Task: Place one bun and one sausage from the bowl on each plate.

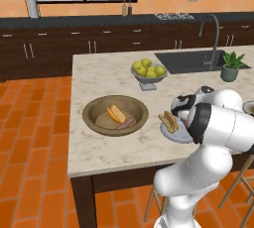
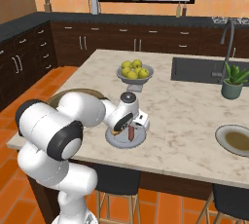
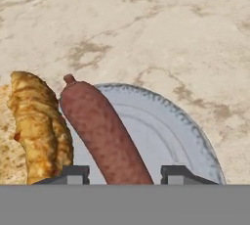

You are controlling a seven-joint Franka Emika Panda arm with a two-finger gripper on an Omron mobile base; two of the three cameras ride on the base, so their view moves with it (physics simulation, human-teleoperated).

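Note:
The wide brown wooden bowl [image 1: 94, 105] sits left on the island with one bun [image 1: 116, 114] and one sausage [image 1: 126, 122] inside; the arm covers most of the bowl [image 2: 58, 95] in the right base view. A grey plate [image 3: 166, 126] [image 2: 119, 141] [image 1: 173, 134] lies at the island's front edge with a bun [image 3: 36, 121] [image 1: 168, 120] on it. My gripper [image 3: 125, 172] [image 2: 136, 125] hovers low over this plate, open around a reddish sausage [image 3: 105, 131] [image 2: 132, 134] whose far end reaches down beside the bun. A second plate [image 2: 236, 140] lies far right.
A grey footed bowl of yellow-green apples [image 1: 148, 71] [image 2: 134, 72] stands behind the plate. The sink [image 1: 198, 61] with its faucet and a potted plant [image 1: 230, 66] [image 2: 233, 82] are at the back right. Stools stand under the island's front edge.

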